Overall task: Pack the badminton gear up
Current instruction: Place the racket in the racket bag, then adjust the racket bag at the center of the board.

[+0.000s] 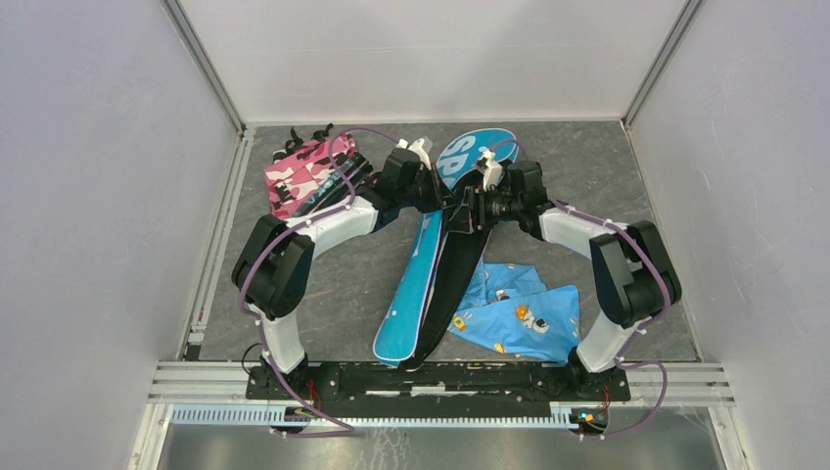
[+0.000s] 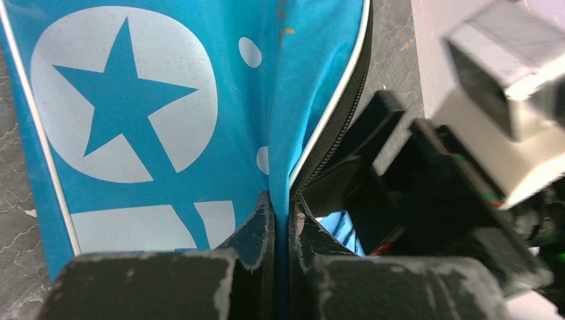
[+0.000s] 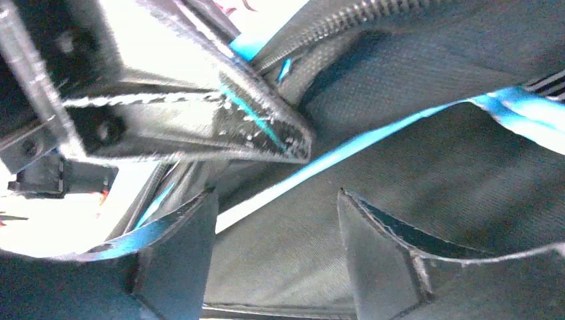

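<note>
The blue "SPORT" racquet cover [image 1: 421,284] lies slantwise from the back middle toward the front. Its zip edge is lifted open. My left gripper [image 1: 442,199] is shut on the cover's blue top flap [image 2: 133,133], with the fabric pinched flat between its fingers [image 2: 265,220]. My right gripper [image 1: 470,208] is at the cover's opening, facing the left one. In the right wrist view that gripper [image 3: 276,195] stands open over the dark inner lining [image 3: 413,173] with nothing between its fingers. A thin light-blue strip [image 3: 373,140] crosses the lining; I cannot tell what it is.
A pink camouflage bag [image 1: 303,171] lies at the back left beside the left arm. A blue cartoon-print cloth [image 1: 519,313] is crumpled at the front right, next to the cover's lower end. Grey walls close in three sides, and a metal rail [image 1: 440,377] runs along the front.
</note>
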Tool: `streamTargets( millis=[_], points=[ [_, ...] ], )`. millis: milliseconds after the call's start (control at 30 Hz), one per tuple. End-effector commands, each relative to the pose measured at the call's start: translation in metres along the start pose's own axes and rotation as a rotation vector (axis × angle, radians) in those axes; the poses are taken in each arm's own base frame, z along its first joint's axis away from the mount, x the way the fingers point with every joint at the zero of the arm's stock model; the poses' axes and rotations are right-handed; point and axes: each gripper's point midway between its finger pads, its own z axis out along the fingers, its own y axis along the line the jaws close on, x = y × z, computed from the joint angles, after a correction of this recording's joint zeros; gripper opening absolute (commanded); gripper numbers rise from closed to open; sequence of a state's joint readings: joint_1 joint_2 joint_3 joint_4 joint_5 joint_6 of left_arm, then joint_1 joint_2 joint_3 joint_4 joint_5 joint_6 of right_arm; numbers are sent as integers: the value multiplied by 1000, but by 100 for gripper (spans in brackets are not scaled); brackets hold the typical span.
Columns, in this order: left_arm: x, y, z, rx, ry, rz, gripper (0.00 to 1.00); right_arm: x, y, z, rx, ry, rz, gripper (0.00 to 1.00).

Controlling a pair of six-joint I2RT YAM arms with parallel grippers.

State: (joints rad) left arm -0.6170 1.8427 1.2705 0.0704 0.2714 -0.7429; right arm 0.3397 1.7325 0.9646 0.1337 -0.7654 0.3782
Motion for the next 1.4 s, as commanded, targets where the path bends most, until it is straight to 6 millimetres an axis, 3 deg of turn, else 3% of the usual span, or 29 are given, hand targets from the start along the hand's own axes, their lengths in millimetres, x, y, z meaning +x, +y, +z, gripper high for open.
streamTargets(
  millis=[0,233,367,467,667,1000,1200,1367],
  points=[
    [-39,-50,-23,148,-63,-9,2,-17,15,-28,1,11,-236,75],
    [-47,-58,-27,184,-68,-4,2,-16,12,-66,121,10,-446,79],
    [-49,-61,-29,199,-68,0,2,-21,-7,-93,286,-40,-493,78],
    [-48,-63,-30,209,-67,3,2,-16,-22,-101,380,-56,-476,78],
    [-48,-65,-34,221,-74,17,2,-3,-50,-97,436,-59,-356,78],
    [-47,-69,-41,244,-84,42,2,13,-67,-58,296,-73,-126,77],
    [-47,-70,-45,248,-92,59,2,6,-63,-39,193,-100,-55,60],
    [-49,-68,-48,238,-109,119,2,-3,-52,-38,147,-122,-44,28]
  ],
)
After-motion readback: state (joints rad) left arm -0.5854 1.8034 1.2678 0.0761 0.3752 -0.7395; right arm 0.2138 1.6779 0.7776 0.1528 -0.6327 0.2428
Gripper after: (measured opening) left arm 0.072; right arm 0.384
